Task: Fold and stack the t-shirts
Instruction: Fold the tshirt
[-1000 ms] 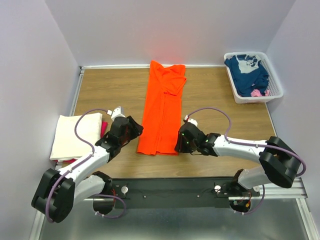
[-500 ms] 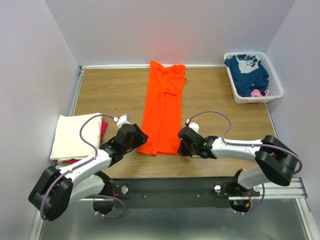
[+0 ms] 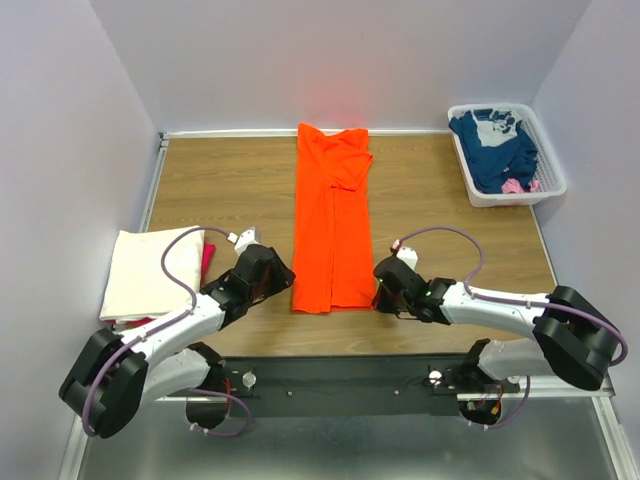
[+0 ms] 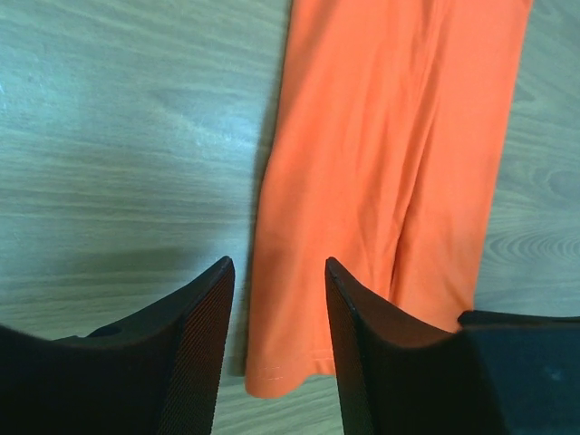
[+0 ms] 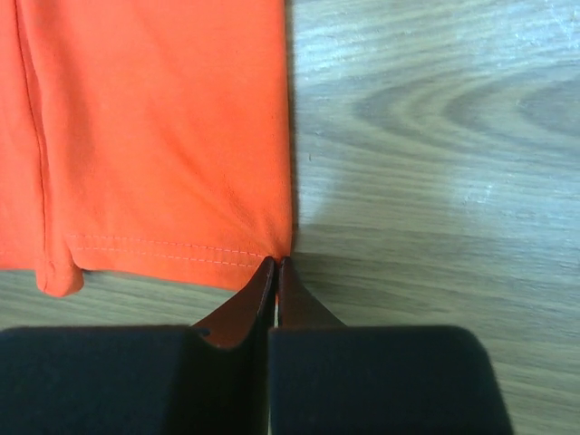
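The bright orange t-shirt [image 3: 332,225] lies folded into a long strip down the middle of the table, hem toward me. My right gripper [image 3: 381,296] is shut on the hem's right corner; in the right wrist view its tips [image 5: 278,264] pinch the orange cloth [image 5: 154,127] at that corner. My left gripper [image 3: 277,272] is open at the hem's left side; in the left wrist view the orange hem corner [image 4: 290,367] lies between its spread fingers [image 4: 277,267]. The cream-white t-shirt [image 3: 150,270] lies folded at the left, with a magenta-pink one [image 3: 208,258] under it. The navy t-shirt [image 3: 493,145] lies in the basket.
The white slotted basket [image 3: 505,198] stands at the back right corner and also shows a bit of pink cloth [image 3: 513,186]. Grey walls close in the table on three sides. Bare wood shows on both sides of the orange strip.
The orange shirt's near end has been drawn to the right, so the strip now lies straighter. My right gripper moved right and nearer with it. My left gripper shifted toward the hem.
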`<state>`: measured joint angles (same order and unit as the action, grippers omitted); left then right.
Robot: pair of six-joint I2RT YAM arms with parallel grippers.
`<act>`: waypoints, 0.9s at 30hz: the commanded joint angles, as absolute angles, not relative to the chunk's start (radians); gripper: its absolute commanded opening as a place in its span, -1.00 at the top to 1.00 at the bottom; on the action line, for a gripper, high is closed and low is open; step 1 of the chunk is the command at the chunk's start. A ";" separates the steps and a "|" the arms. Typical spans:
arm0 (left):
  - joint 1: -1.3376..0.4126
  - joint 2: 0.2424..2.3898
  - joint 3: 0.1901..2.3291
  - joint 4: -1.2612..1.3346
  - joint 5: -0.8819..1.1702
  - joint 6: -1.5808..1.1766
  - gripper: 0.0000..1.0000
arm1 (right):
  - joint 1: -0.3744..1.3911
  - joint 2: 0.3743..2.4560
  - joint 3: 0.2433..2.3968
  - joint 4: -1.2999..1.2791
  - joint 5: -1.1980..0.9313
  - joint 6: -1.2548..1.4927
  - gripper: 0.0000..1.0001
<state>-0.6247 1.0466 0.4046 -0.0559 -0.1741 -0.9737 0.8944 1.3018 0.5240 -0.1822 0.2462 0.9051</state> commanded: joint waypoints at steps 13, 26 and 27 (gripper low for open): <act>-0.663 1.134 0.336 -0.097 0.046 -1.002 0.10 | 0.891 1.275 0.499 -0.261 0.207 0.893 0.83; -0.669 1.177 0.380 -0.195 0.087 -0.983 0.25 | 0.891 1.232 0.463 -0.271 0.192 0.916 0.82; -0.669 1.172 0.399 -0.207 0.083 -0.971 0.22 | 0.891 1.229 0.463 -0.272 0.192 0.917 0.81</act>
